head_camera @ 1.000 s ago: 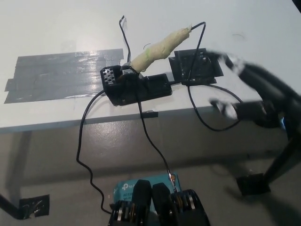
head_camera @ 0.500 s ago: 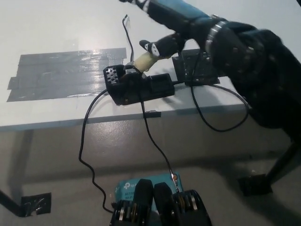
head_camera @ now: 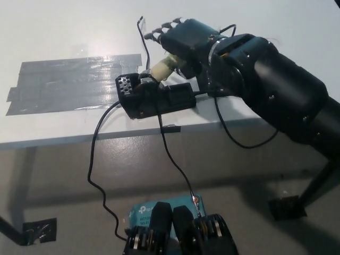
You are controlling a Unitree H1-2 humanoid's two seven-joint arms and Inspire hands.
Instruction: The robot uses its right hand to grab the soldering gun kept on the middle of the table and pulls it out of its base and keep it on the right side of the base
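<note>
The black right hand point(head_camera: 183, 40) lies over the soldering gun point(head_camera: 163, 68), which sits in its base point(head_camera: 154, 98). Its fingers point(head_camera: 159, 31) are spread. Whether they grasp the gun, I cannot tell.

- My soldering gun point(head_camera: 163, 68), handle wrapped in cream tape, sits tilted in its base, mostly hidden.
- Its black base point(head_camera: 154, 98) lies near the table's near edge.

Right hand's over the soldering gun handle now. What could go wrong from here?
1. The right hand covers the soldering gun handle; whether it grips is hidden, so it may slip.
2. The base sits near the table edge; pulling might drag it off.
3. Cables could snag.
</note>
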